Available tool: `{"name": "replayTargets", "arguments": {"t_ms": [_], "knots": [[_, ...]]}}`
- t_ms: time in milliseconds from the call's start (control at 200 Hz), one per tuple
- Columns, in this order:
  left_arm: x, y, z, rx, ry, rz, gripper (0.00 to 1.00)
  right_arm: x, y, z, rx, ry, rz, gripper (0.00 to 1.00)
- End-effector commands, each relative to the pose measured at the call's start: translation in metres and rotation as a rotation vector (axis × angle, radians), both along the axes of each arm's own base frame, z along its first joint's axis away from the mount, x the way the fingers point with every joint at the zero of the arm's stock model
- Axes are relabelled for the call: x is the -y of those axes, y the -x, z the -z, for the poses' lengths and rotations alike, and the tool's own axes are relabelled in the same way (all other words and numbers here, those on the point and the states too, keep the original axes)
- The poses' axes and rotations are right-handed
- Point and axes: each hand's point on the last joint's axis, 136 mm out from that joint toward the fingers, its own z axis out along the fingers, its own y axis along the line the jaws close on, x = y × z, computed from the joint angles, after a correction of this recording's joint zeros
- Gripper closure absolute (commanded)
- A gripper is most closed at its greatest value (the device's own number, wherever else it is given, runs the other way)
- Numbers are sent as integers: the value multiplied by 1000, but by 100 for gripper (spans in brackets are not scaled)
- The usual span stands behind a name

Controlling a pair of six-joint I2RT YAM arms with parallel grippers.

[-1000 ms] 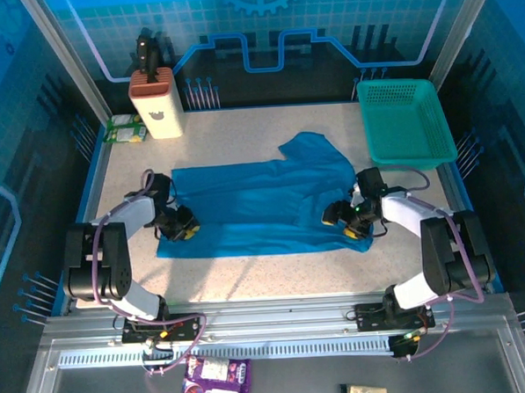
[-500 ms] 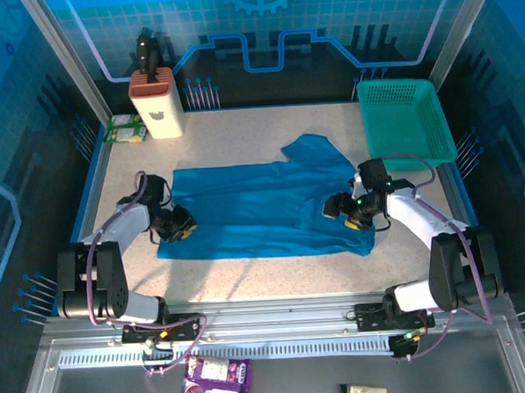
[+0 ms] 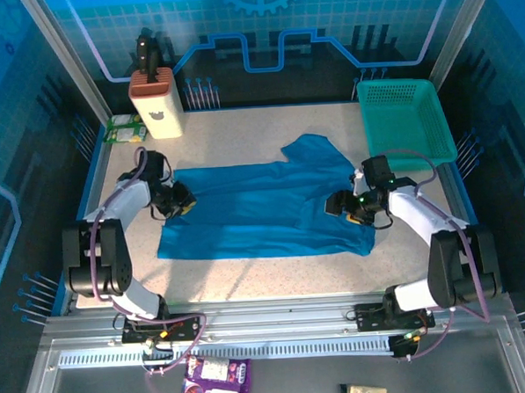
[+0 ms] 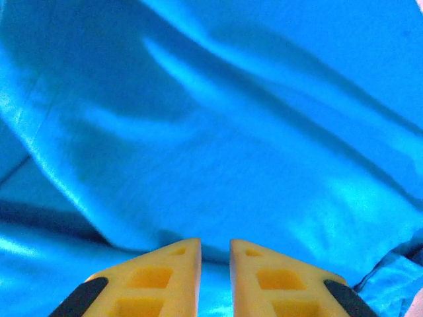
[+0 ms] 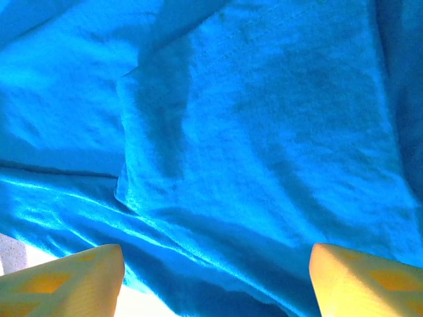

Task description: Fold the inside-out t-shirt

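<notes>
The inside-out t-shirt (image 3: 263,205) lies spread out flat across the middle of the table, plain blue, with one sleeve pointing to the back. My left gripper (image 3: 182,201) hovers over the shirt's left edge. In the left wrist view its yellow fingers (image 4: 165,271) stand almost together, with nothing held in the narrow gap at the left gripper (image 4: 215,243). My right gripper (image 3: 340,205) hovers over the shirt's right side. In the right wrist view the right gripper (image 5: 216,247) is wide open, with cloth (image 5: 264,119) below and nothing between its fingers.
A teal mesh basket (image 3: 404,123) stands at the back right. A beige block with dark handles (image 3: 156,105) and a green packet (image 3: 125,129) sit at the back left. Bare speckled table (image 3: 249,281) runs along the front, near the shirt's lower hem.
Both grippers have moved toward the back of the table, the left one further. The shirt's outline looks much the same. Neither gripper's opening has changed.
</notes>
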Motion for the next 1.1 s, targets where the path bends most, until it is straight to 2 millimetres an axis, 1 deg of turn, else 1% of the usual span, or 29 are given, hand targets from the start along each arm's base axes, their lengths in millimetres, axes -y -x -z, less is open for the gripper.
{"name": "replayTargets", "arguments": {"t_ms": [0,135,275,340,460,525,610,670,705,755,810,836,871,881,891,921,991,1021,1031,1096], "knots": [[7,-8,12,-30,23,7,80,-5,-7,5,-4,-41,-24,25],[-3,-1,37,-101,-18,-24,80,-6,2,25,-81,-37,-29,26],[-14,14,60,-163,-12,-63,80,-8,23,49,-175,-17,-32,26],[-22,24,68,-190,-4,-101,80,-11,33,52,-196,-14,-44,26],[-38,44,74,-207,8,-165,80,-12,52,54,-232,7,-47,26],[-43,53,74,-213,18,-183,80,-16,65,55,-255,5,-53,26],[-47,60,71,-210,20,-198,80,-21,79,56,-272,0,-62,26],[-48,61,66,-198,19,-202,80,-25,82,52,-273,-3,-72,26],[-48,60,62,-186,20,-202,80,-25,79,48,-263,-5,-72,26],[-47,54,55,-160,29,-195,80,-27,70,37,-231,-7,-76,27],[-48,45,46,-131,34,-185,80,-30,55,19,-176,-7,-97,27],[-48,41,42,-118,35,-178,80,-31,45,9,-141,-4,-108,27],[-49,33,34,-94,35,-166,79,-31,33,-1,-104,9,-125,27],[-48,31,32,-89,36,-162,79,-30,31,-1,-102,16,-131,27],[-48,29,31,-83,35,-159,79,-31,24,-8,-78,18,-136,28],[-50,24,26,-66,32,-152,78,-30,12,-17,-43,35,-153,28],[-53,12,14,-32,20,-142,77,-25,-18,-29,14,90,-188,30],[-54,8,11,-22,17,-138,77,-23,-29,-31,28,112,-201,32],[-54,6,10,-19,17,-134,77,-22,-37,-33,42,125,-211,33],[-54,-2,4,2,21,-126,77,-17,-71,-36,95,189,-250,37]]}}
